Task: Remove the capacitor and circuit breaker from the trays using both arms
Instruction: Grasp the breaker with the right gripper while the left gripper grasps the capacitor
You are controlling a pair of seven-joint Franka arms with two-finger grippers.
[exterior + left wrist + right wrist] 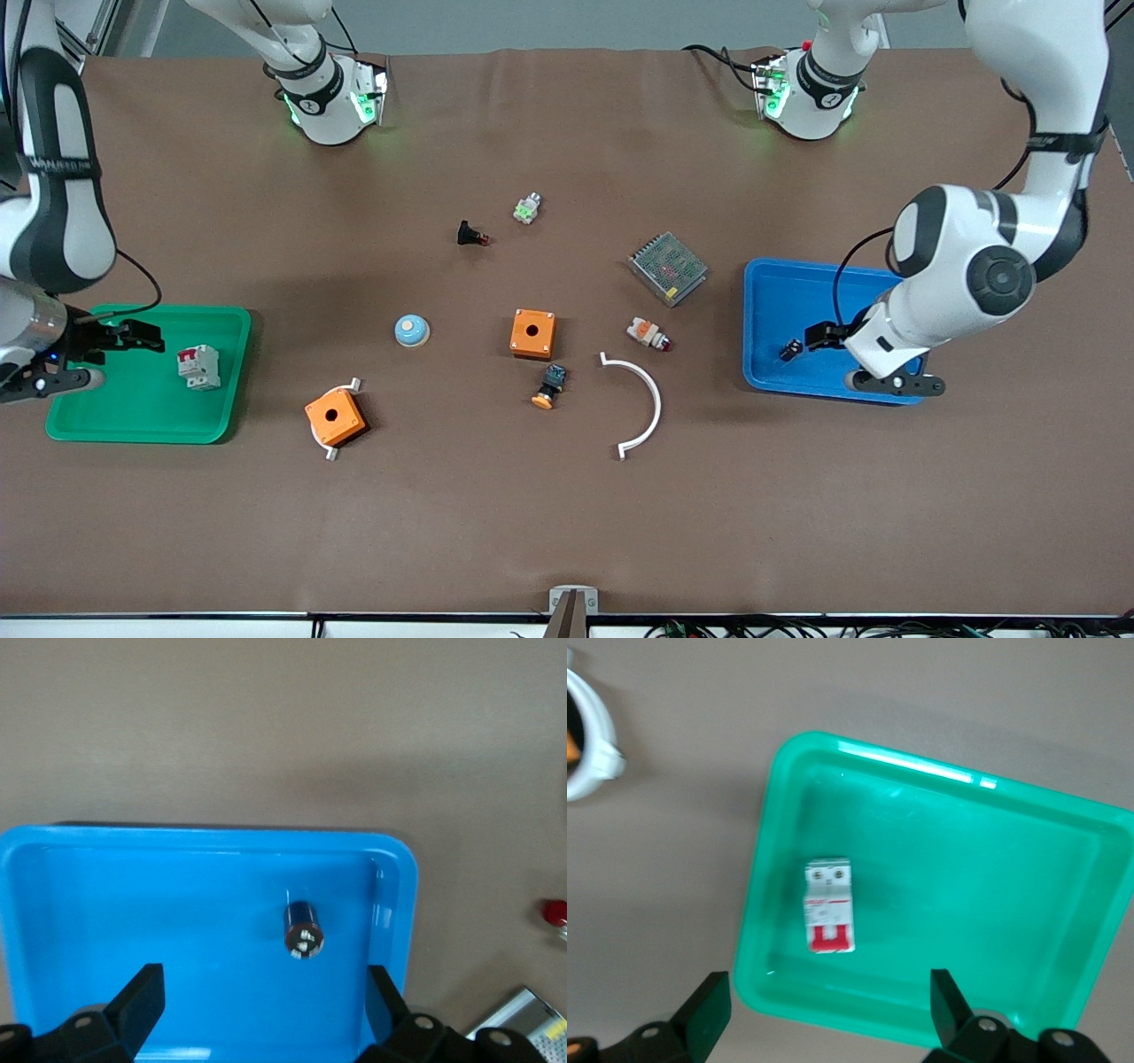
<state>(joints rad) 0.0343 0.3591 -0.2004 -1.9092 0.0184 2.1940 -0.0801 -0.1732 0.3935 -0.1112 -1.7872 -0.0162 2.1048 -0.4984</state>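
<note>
Front view: 2 trays on the desk. Green tray [142,425] holds the circuit breaker [199,367]; right tool [133,337] hangs over it, spread, empty. Blue tray [780,292] holds the capacitor [790,351]; left tool [819,338] over it.

Left wrist view: capacitor [303,931] between the wide fingers [137,1005], just ahead.

Right wrist view: breaker [829,918] ahead between parted fingers [704,1014], long axis pointing toward the tool.

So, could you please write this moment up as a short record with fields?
capacitor: lying in the blue tray, not held
circuit breaker: lying in the green tray, not held
left pincer: open, over the blue tray, beside the capacitor
right pincer: open, over the green tray, beside the circuit breaker
task state: neither part lifted yet
</note>
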